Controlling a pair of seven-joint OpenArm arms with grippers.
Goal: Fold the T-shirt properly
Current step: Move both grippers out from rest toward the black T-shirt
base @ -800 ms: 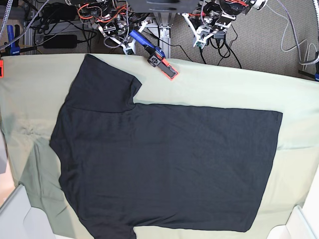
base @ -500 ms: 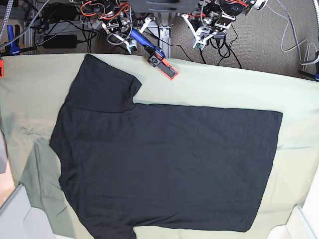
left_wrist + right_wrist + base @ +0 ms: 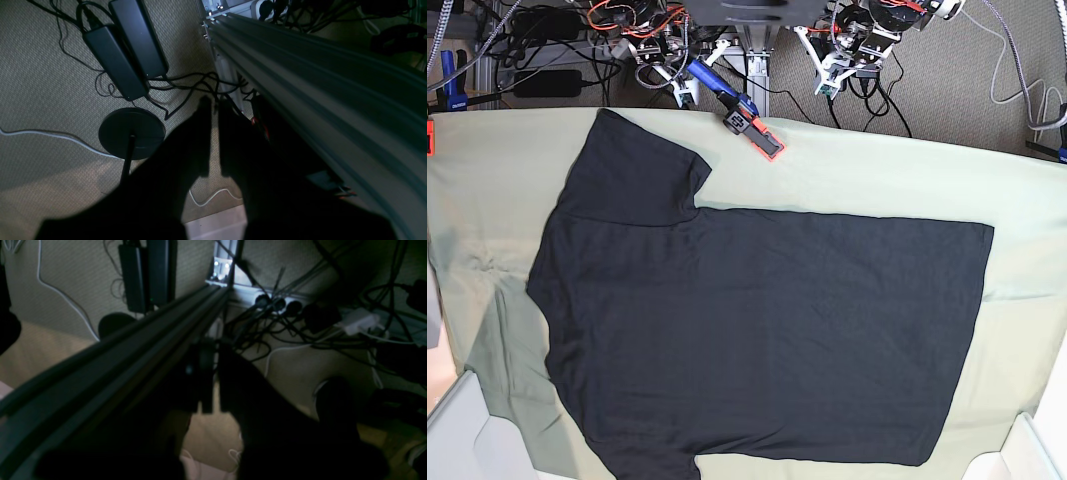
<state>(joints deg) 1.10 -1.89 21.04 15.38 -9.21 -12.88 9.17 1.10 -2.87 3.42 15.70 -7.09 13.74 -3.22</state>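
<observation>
Up behind the table's far edge, our left gripper [image 3: 213,103] hangs over the carpet with its two dark fingers [image 3: 200,140] almost together, only a thin slit between them and nothing in it. Our right gripper [image 3: 215,343] looks the same: two fingers [image 3: 205,373] nearly closed, empty, beside a grey rail [image 3: 110,353] and above a tangle of cables [image 3: 287,316]. In the base view the left gripper [image 3: 830,82] sits at the top right of centre and the right gripper [image 3: 685,92] at the top left of centre, both off the cloth.

One shirt [image 3: 757,330] lies well apart from both grippers, spread flat on the pale green cloth [image 3: 897,170] nearer the camera. Its hem is toward the right, its shoulders toward the left. One sleeve points to the far left corner; a second sleeve runs off the bottom edge. We see no print on the side facing up.

One blue-handled clamp [image 3: 732,105] with an orange tip rests at the far edge of the cloth, just beside the right gripper and near the far sleeve, not touching it. Under the left wrist we count two black power bricks [image 3: 126,50] and one round black stand base [image 3: 131,133].
</observation>
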